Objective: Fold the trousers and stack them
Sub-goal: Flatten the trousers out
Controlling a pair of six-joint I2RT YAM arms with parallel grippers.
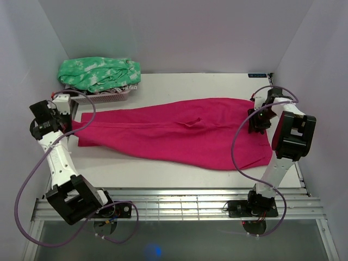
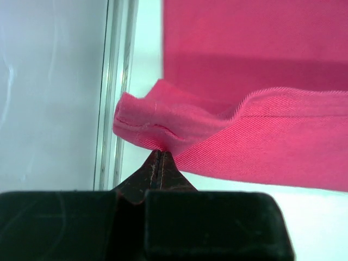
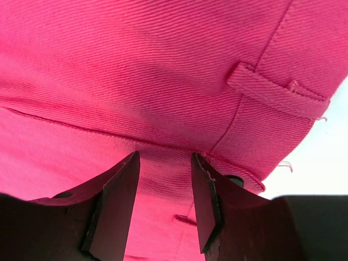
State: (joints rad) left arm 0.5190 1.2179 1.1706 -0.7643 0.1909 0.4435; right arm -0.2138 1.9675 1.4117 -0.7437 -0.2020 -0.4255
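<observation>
The magenta-pink trousers (image 1: 179, 133) lie flat across the white table, legs to the left, waist to the right. My left gripper (image 1: 72, 123) is at the leg ends; in the left wrist view it (image 2: 158, 151) is shut on the hem (image 2: 142, 124), which puckers up above the fingertips. My right gripper (image 1: 256, 120) is at the waist edge. In the right wrist view it (image 3: 165, 160) is open, its fingers (image 3: 117, 201) either side of the waistband fabric (image 3: 163, 81) near a belt loop (image 3: 274, 89).
A green-and-white mottled garment (image 1: 99, 73) sits on a pale basket (image 1: 106, 96) at the back left. White walls close in on three sides. A metal rail (image 1: 179, 202) runs along the near edge by the arm bases.
</observation>
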